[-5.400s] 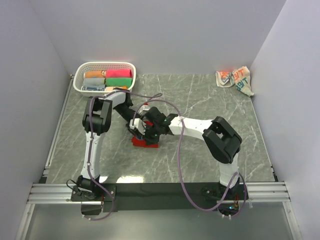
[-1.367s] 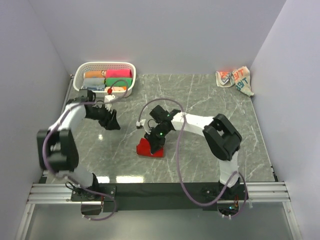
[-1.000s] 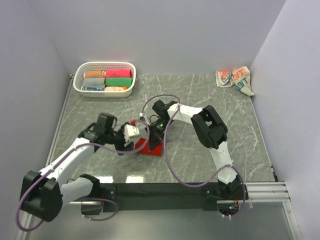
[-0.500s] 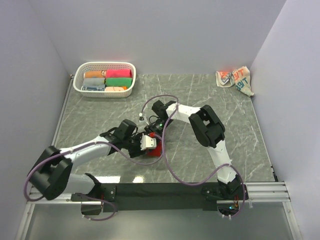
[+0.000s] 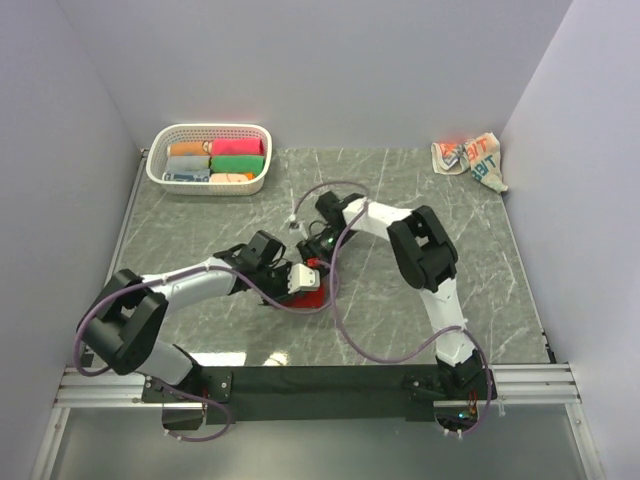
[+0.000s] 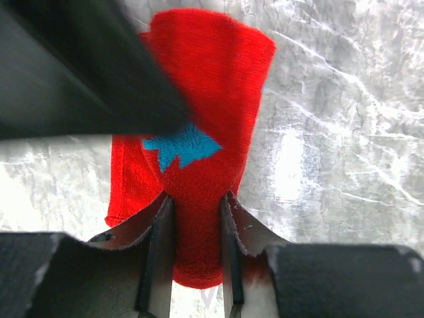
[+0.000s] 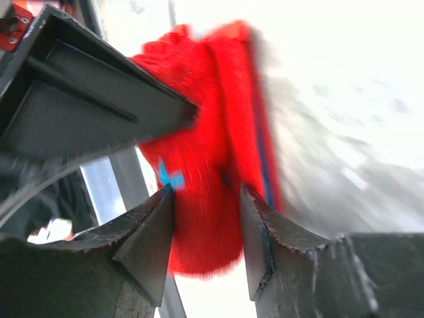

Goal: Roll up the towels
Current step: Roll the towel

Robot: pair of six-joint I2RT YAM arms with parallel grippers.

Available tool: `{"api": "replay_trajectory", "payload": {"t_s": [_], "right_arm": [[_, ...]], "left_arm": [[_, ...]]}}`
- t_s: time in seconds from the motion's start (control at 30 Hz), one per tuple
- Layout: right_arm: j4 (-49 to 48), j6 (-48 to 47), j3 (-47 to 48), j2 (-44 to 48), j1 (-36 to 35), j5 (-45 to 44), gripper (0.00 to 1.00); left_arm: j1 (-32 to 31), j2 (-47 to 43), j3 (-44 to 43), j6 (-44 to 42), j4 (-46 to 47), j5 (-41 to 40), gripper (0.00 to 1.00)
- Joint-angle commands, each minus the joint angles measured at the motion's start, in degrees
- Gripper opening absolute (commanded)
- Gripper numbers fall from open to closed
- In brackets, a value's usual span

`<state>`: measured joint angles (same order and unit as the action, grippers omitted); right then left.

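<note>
Grey marble table (image 5: 500,270) first: the white basket (image 5: 210,128) sits far left and the cream towel (image 5: 470,160) lies crumpled far right. Mid-table, the red towel (image 6: 212,73) is rolled, and my left gripper (image 6: 193,202) pinches its end. My right gripper (image 7: 204,192) straddles the roll with its jaws parted; I cannot tell whether it grips. I judge this a hand-off, so next I should carry the roll to the basket without letting it unroll.

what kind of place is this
Most likely a robot lab test cell: a marble-look tabletop boxed in by plain white walls, a left arm and right arm bolted to a metal rail, and a white basket of rolled towels.
</note>
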<state>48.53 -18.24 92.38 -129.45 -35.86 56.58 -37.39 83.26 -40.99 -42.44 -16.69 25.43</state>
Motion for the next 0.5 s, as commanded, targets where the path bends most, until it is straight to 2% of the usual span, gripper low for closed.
{"api": "replay_trajectory", "payload": {"t_s": [0.0, 0.07, 0.17, 0.43, 0.47], "right_arm": [[1.11, -1.27, 6.21, 5.69, 10.51, -6.66, 0.5], [0.08, -0.05, 6.68, 10.5, 13.95, -6.48, 0.49], [-7.3, 4.69, 1.33, 18.77, 19.58, -6.57, 0.47], [-15.39, 3.74, -18.27, 35.83, 20.56, -10.08, 0.36], [-15.49, 2.61, -20.64, 37.67, 20.56, -10.08, 0.32]], "left_arm": [[1.0, 3.92, -1.19, 1.3, -15.02, 3.65, 0.18], [3.01, 6.9, -4.07, 1.48, -20.3, 6.29, 0.17], [6.53, 12.96, -9.69, 2.18, -27.07, 10.77, 0.17], [14.26, 30.79, -26.05, 2.63, -39.02, 17.54, 0.17], [14.79, 32.21, -29.03, 2.45, -40.6, 17.98, 0.17]]}}
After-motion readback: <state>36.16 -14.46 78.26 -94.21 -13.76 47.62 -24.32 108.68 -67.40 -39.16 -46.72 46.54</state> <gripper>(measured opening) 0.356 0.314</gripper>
